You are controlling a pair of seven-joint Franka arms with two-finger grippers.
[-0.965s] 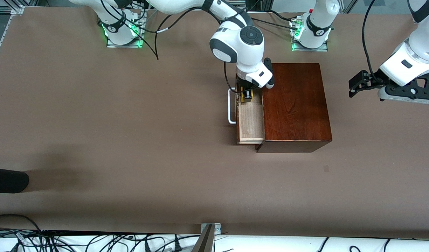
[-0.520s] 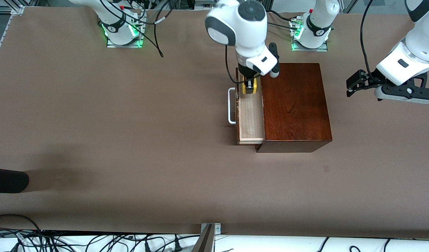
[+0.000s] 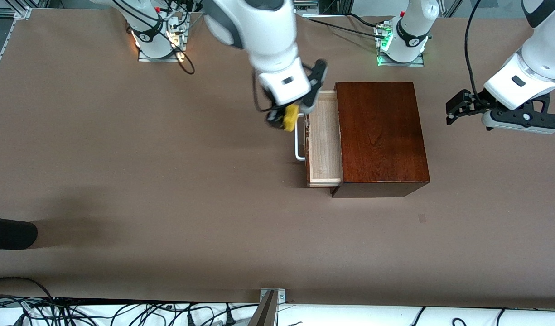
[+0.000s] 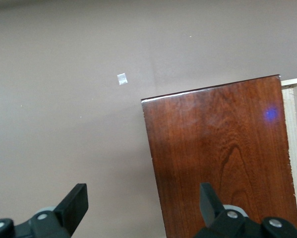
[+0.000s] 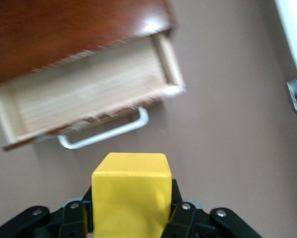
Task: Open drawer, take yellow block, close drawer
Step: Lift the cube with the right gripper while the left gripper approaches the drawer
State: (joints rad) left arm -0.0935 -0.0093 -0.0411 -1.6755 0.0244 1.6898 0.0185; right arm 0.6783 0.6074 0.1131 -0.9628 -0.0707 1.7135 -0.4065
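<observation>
Clamped on the yellow block (image 3: 290, 117), my right gripper (image 3: 286, 118) hangs over bare table (image 3: 168, 158) just beside the drawer's white handle (image 3: 298, 138), toward the right arm's end of the table. In my right wrist view the yellow block (image 5: 131, 191) sits pinched between the two black fingers (image 5: 180, 218), top face showing, block fully out of the drawer (image 5: 89, 94). Drawer (image 3: 323, 136) is pulled out of the mahogany box (image 3: 379, 136), pale wood floor bare, handle (image 5: 103, 135) sticking out toward the right arm's end. Box top is glossy, grain visible, nothing on it. My left gripper (image 3: 458, 106) waits in the air over table toward the left arm's end, well apart from the box; in my left wrist view its fingers (image 4: 74, 203) stand wide apart with nothing between them, box (image 4: 222, 153) and a small pale scrap (image 4: 122, 79) on the table below. Between my right gripper and the drawer only the handle sits close; the arm body hangs over table near the box corner farther from the camera. Dark rounded object (image 3: 10, 233) at the table edge on the right arm's end, near the camera, well clear. Cables (image 3: 123, 312) run along the near edge, off the tabletop.
</observation>
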